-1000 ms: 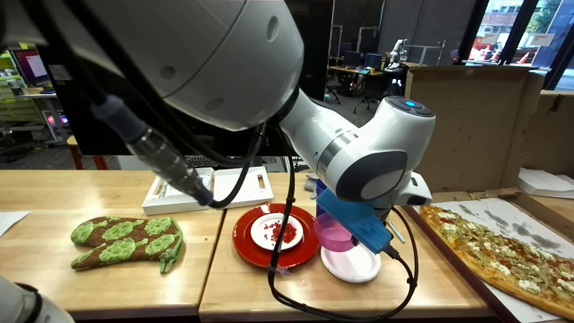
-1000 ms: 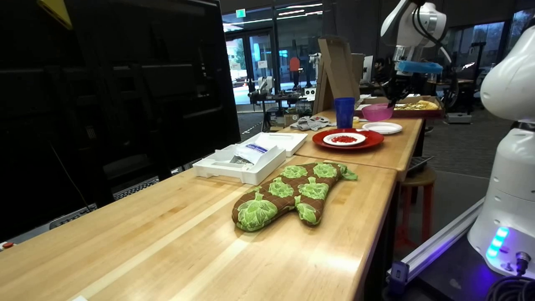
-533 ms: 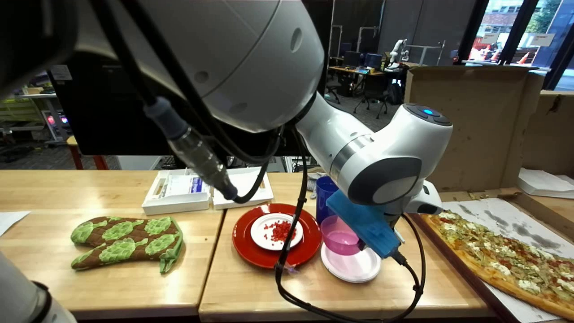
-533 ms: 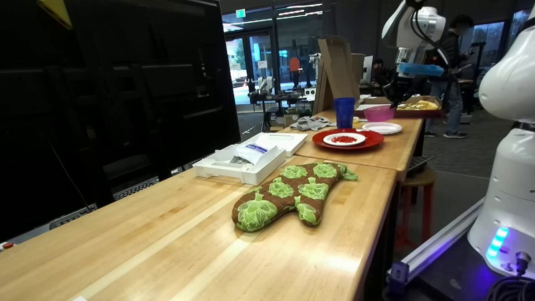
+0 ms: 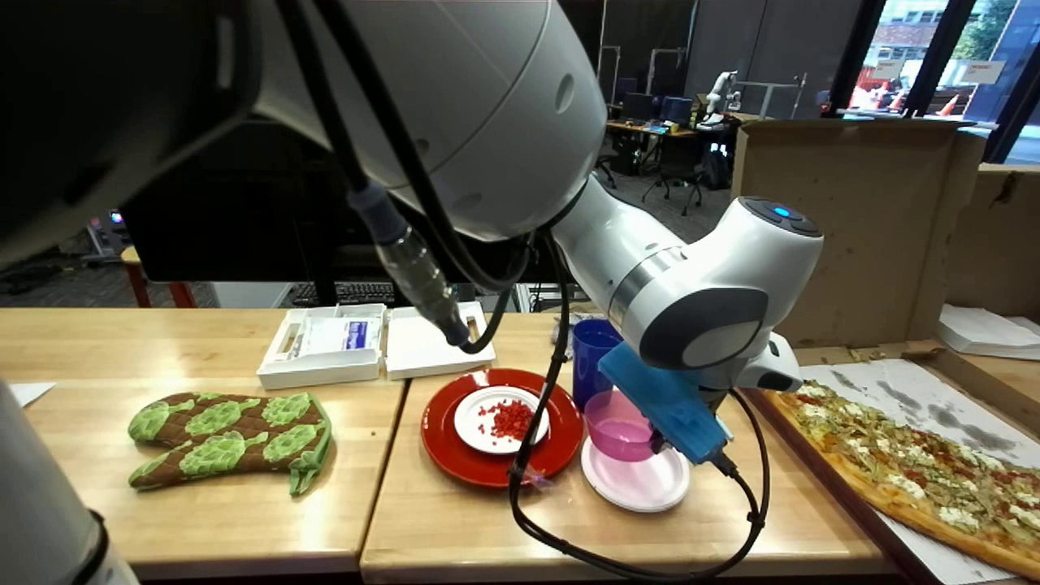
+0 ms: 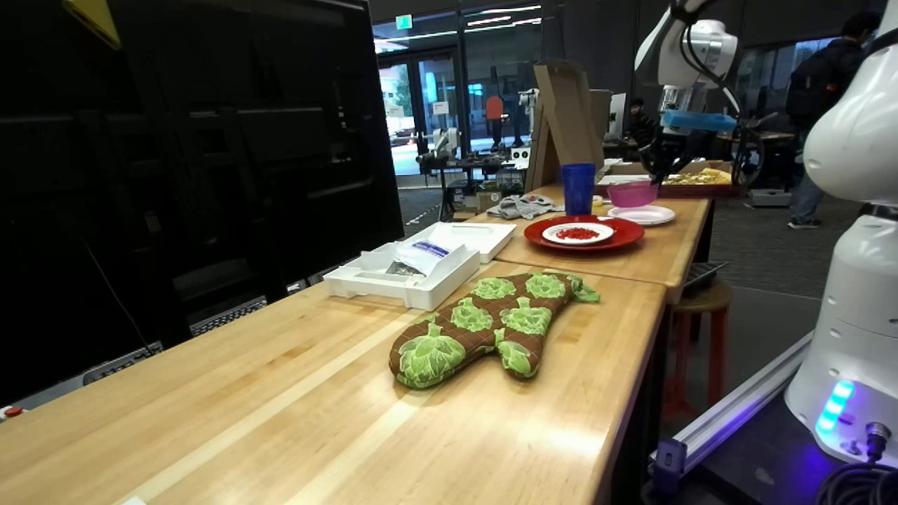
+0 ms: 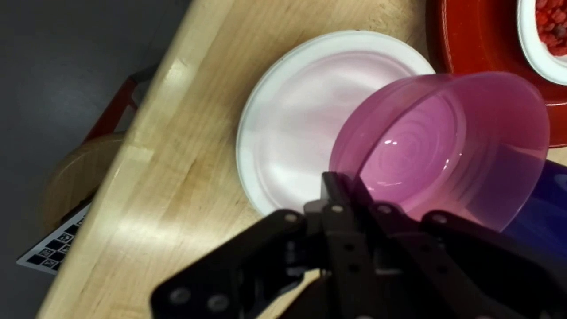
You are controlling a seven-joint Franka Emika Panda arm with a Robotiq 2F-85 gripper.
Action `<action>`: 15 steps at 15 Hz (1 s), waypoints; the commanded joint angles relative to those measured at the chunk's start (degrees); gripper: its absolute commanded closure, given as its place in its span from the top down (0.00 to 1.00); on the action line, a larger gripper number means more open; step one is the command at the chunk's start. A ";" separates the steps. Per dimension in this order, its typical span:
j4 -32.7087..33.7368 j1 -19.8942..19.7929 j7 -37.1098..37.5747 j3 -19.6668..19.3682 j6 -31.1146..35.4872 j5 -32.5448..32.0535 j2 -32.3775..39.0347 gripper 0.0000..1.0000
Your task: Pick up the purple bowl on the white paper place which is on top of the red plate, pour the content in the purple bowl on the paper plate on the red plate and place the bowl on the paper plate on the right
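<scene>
My gripper (image 7: 342,188) is shut on the rim of the purple bowl (image 7: 412,150). The bowl is pink-purple, translucent, and looks empty inside. It is held slightly above the right-hand white paper plate (image 5: 638,491), overlapping it and off to one side, in both exterior views. That plate (image 7: 288,133) is bare in the wrist view. The red plate (image 5: 443,443) stands beside it with a smaller white paper plate (image 5: 467,435) on top. Red pieces (image 5: 512,420) lie on that smaller plate. In an exterior view the blue-covered wrist partly hides the fingers.
A blue cup (image 5: 591,357) stands close behind the bowl. An open pizza box (image 5: 861,236) with pizza (image 5: 902,455) is at the right. An oven mitt (image 5: 231,439) and a white tray (image 5: 321,370) are at the left. An arm cable (image 5: 524,520) hangs near the plates.
My gripper has moved the bowl a little right, more over the right-hand paper plate, and then moved only slightly. The upper arm links have swung right. A person walks in the background.
</scene>
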 commanded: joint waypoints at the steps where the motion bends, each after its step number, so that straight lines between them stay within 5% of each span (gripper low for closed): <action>1: 2.58 -1.25 -0.54 0.88 -2.12 1.99 2.17 0.02; 15: 4.75 -4.69 -1.84 0.91 -3.81 7.24 6.72 0.02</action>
